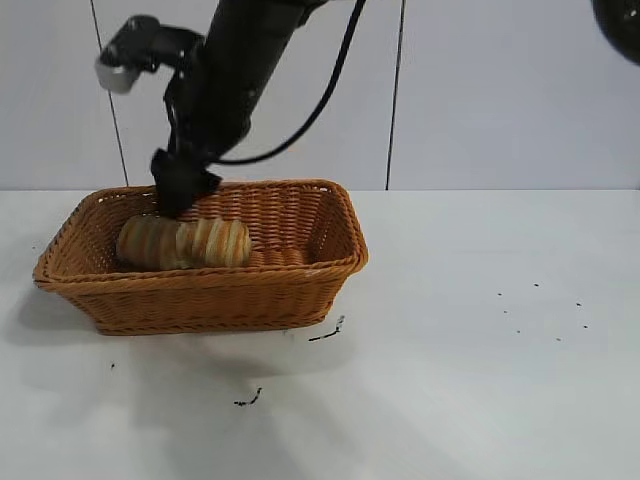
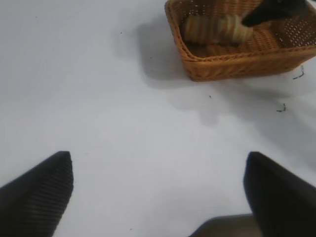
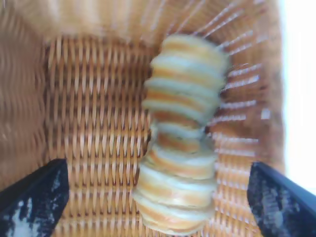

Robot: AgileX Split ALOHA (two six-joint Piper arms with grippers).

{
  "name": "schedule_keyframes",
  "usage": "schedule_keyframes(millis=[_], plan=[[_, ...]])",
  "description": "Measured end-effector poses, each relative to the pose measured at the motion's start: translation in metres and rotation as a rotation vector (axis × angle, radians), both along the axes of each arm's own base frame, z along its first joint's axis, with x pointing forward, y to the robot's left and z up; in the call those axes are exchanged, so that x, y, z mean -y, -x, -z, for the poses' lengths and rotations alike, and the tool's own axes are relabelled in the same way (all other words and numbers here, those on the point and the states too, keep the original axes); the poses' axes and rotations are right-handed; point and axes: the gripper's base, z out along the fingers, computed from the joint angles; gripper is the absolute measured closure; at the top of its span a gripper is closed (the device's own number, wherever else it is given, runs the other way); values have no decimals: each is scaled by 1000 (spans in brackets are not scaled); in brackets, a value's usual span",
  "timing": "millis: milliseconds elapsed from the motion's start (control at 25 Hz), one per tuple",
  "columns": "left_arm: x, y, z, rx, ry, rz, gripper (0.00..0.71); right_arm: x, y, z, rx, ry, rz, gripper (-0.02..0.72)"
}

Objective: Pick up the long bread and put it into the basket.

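The long bread (image 1: 185,243) lies on the floor of the wicker basket (image 1: 215,290), toward its left end. My right gripper (image 1: 182,192) reaches down into the basket from above and hangs just over the bread. In the right wrist view the gripper (image 3: 155,168) is open, with one finger on each side of the bread (image 3: 180,148) and apart from it. The left wrist view shows my left gripper (image 2: 157,158) open and empty over bare table, with the basket (image 2: 232,64), the bread (image 2: 212,29) and the right gripper (image 2: 264,14) farther off. The left gripper is out of the exterior view.
The basket stands at the left of a white table (image 1: 470,350). Small dark crumbs (image 1: 328,333) lie in front of the basket, and more specks (image 1: 540,310) lie to the right. A dark round object (image 1: 620,25) shows at the top right corner.
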Motion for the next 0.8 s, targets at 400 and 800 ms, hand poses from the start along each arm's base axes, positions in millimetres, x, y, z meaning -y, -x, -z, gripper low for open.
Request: schedule_keyframes(millis=[400, 800], plan=[[0, 0, 0, 0, 0, 0, 18, 99, -53, 3, -128, -68, 431, 22], [0, 0, 0, 0, 0, 0, 18, 239, -90, 5, -157, -66, 710, 16]])
